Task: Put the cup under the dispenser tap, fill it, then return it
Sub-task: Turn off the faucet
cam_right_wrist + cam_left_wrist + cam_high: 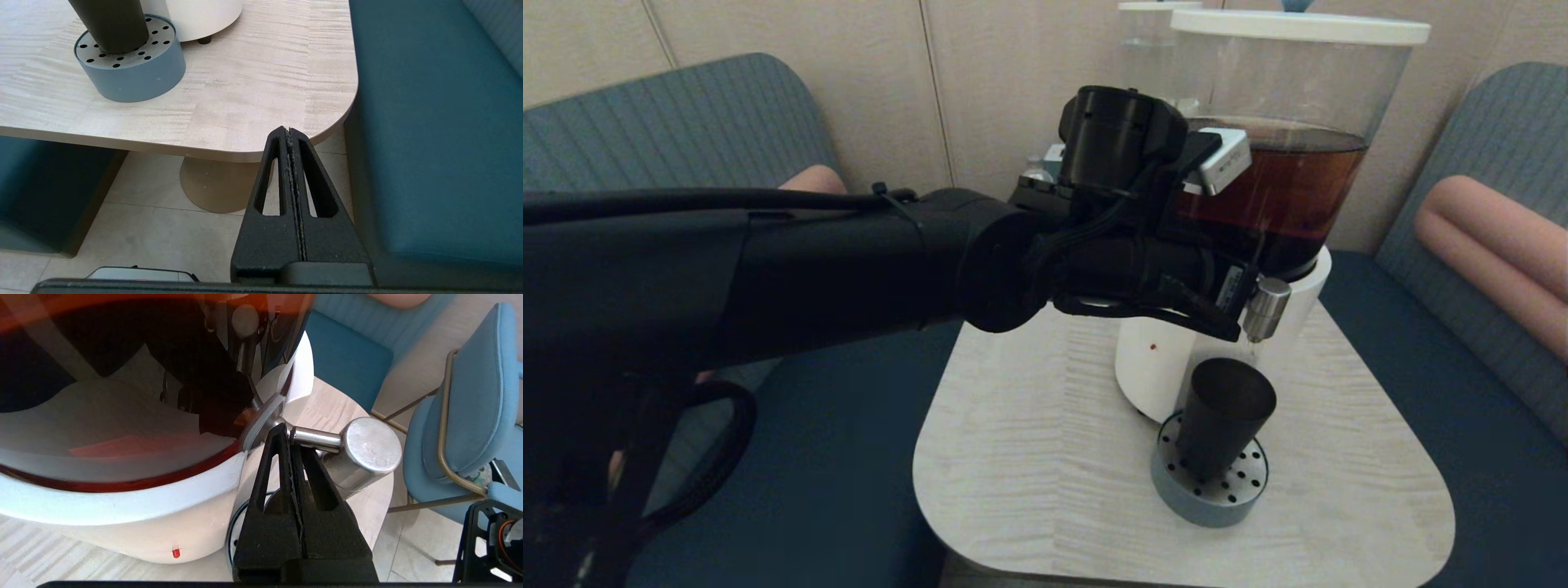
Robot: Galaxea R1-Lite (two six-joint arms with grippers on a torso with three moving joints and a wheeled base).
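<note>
Both arms' fingers (286, 435) pressed together.

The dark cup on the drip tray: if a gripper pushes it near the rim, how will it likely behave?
The cup is tall and narrows toward its base, so a high push probably tips it. It looks like rigid plastic, likely light unless filled. Standing on the perforated drip tray, it may catch rather than slide.

We see the dark tapered plastic cup (1223, 416) standing on the round perforated grey drip tray (1207, 500), seemingly directly below the brushed-steel elbow tap (1266, 307), before the white-based dispenser (1156, 359).
</note>
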